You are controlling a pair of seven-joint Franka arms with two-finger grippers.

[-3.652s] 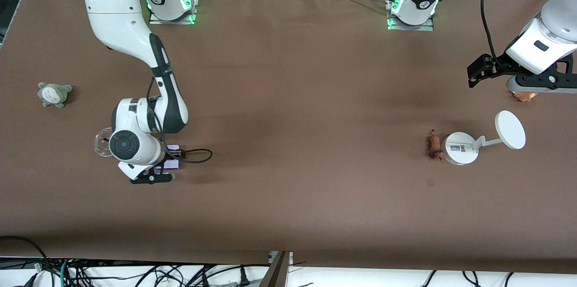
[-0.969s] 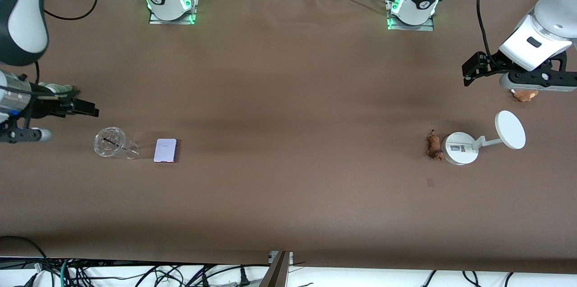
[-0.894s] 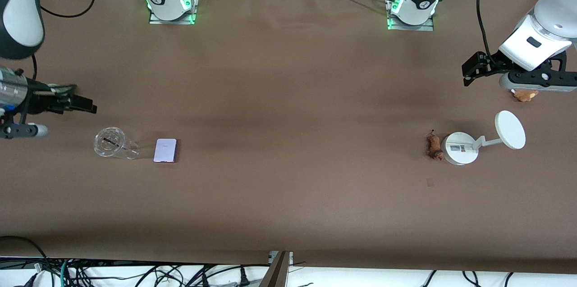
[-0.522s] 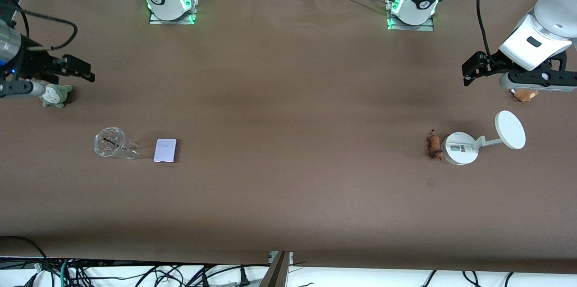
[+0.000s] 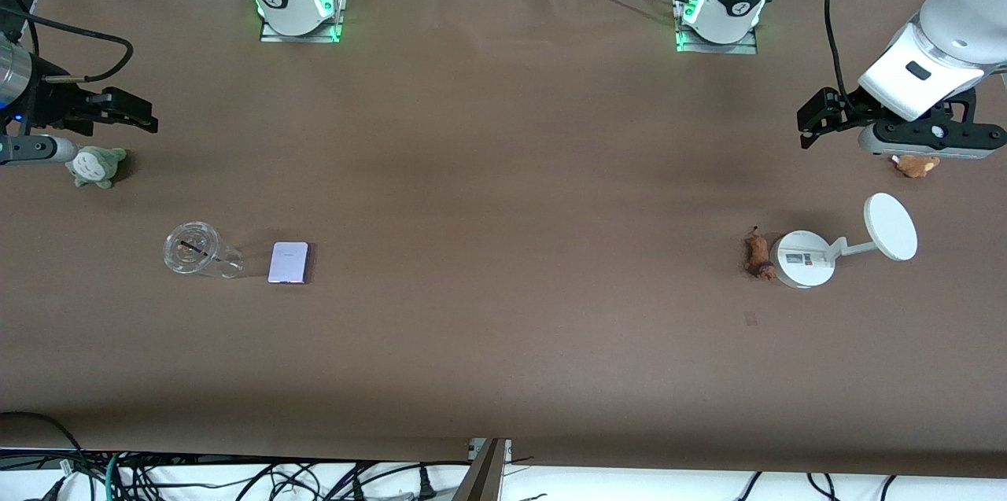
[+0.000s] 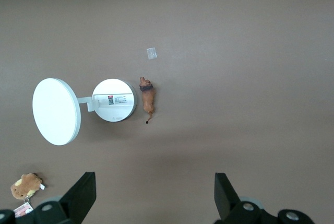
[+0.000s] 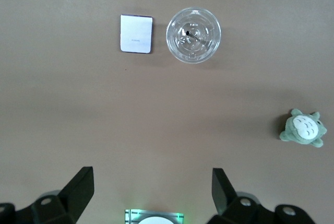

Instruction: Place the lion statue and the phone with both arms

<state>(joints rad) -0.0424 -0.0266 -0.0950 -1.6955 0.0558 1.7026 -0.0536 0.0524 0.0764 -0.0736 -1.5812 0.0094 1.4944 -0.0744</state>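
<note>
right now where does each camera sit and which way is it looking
Front view: high across the table, facing both bases; shows the right hand by the grey-green plush and the left hand over the tan plush.
Left wrist view: looks straight down from the raised left hand, open, onto the lion statue beside the white stand.
Right wrist view: looks straight down from the raised right hand, open, onto the phone and clear cup.
Shared: each wrist view's things also show in the front view.

High front camera, two downward wrist cameras
</note>
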